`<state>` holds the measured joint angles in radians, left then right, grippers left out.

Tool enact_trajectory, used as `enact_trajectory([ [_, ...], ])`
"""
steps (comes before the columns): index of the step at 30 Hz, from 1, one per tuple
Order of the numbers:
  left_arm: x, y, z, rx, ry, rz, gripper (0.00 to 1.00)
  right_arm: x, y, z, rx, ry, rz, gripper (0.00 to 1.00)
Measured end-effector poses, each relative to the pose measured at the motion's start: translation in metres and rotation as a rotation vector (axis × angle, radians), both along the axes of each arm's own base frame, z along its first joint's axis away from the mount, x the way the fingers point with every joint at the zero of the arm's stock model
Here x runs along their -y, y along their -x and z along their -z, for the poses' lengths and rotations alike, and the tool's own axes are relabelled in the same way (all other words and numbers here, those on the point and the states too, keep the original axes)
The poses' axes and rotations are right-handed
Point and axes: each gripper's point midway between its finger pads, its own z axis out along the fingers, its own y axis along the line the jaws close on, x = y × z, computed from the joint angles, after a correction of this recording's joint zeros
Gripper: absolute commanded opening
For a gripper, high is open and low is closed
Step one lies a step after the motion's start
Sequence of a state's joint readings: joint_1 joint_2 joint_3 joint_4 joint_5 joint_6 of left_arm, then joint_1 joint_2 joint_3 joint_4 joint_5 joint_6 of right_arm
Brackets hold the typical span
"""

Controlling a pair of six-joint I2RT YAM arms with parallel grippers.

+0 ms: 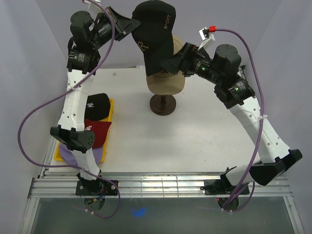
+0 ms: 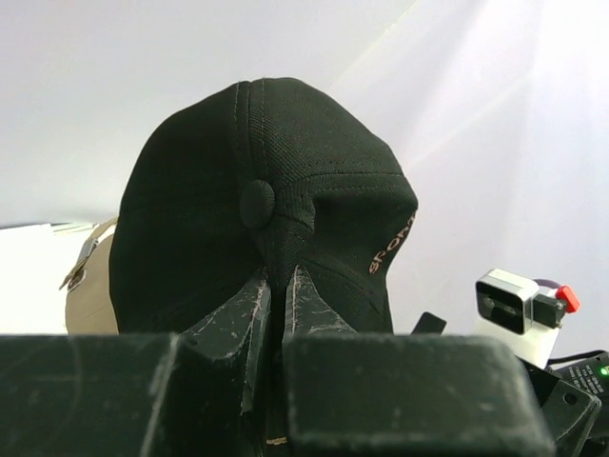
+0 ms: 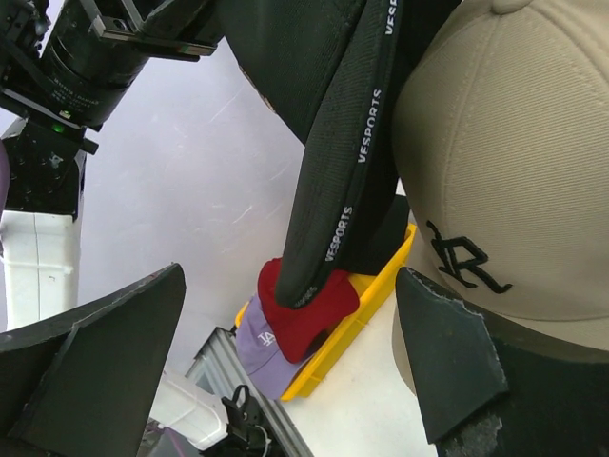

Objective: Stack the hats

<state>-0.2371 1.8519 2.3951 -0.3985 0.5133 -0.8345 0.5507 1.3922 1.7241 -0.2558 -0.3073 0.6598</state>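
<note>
**Item 1, far left.** Yellow tray (image 1: 58, 157) at the table's left edge, which I treat as the bin for caps not yet stacked.
- Black NY cap (image 1: 97, 106) at the far end.
- Red cap (image 1: 100, 130) next to it.
- Lavender cap (image 1: 72, 157) nearest me, partly under my left arm.

**Item 2.** Left gripper (image 2: 278, 278), raised high over the back of the table. Its jaws are pinched tight on a fold of crown fabric just below the top button. By my reading, a crown pinch lets the cap hang on its side, not yet ready to drop over another.

**Item 3.** Black SPORT cap (image 1: 156, 34), hanging from that pinch directly above item 4. Whether the two touch I cannot tell.

**Item 4.** Tan cap (image 1: 165, 84), mid-table, seated on a head form over a dark round stand (image 1: 163, 104). I take it as the base of the stack, and the form keeps it domed.

**Item 5.** Right gripper (image 1: 178, 56), jaws spread wide, holding nothing, close beside the tan cap. I judge it stands by to steady or seat the black cap.
</note>
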Motion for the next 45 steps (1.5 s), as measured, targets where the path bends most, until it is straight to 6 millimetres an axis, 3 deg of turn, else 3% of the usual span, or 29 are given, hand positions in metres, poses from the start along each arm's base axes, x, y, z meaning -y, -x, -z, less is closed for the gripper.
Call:
enact_trajectory([
  [9,-0.001,0.015,-0.001,0.002,-0.019,-0.003,0.0,-0.016,0.001,-0.007,-0.02,-0.06,-0.02,0.75],
  [15,-0.001,0.021,-0.002,0.001,-0.022,0.0,0.0,-0.018,0.002,-0.018,-0.022,-0.113,-0.021,0.33],
  [16,-0.001,0.022,-0.002,-0.002,-0.023,0.001,0.0,-0.018,0.002,-0.019,-0.023,-0.119,-0.021,0.22],
  [19,-0.002,0.024,0.0,-0.01,-0.028,-0.007,0.0,-0.018,0.002,-0.023,-0.034,-0.143,-0.023,0.08],
  [35,-0.018,0.048,-0.014,0.023,-0.055,-0.084,0.01,-0.023,0.012,-0.032,-0.048,-0.185,-0.077,0.08],
  [39,-0.018,0.048,-0.014,0.02,-0.056,-0.084,0.17,-0.023,0.013,-0.032,-0.049,-0.185,-0.083,0.08],
  [45,-0.017,0.05,-0.016,0.031,-0.056,-0.077,0.6,-0.023,0.014,-0.035,-0.044,-0.197,-0.089,0.08],
])
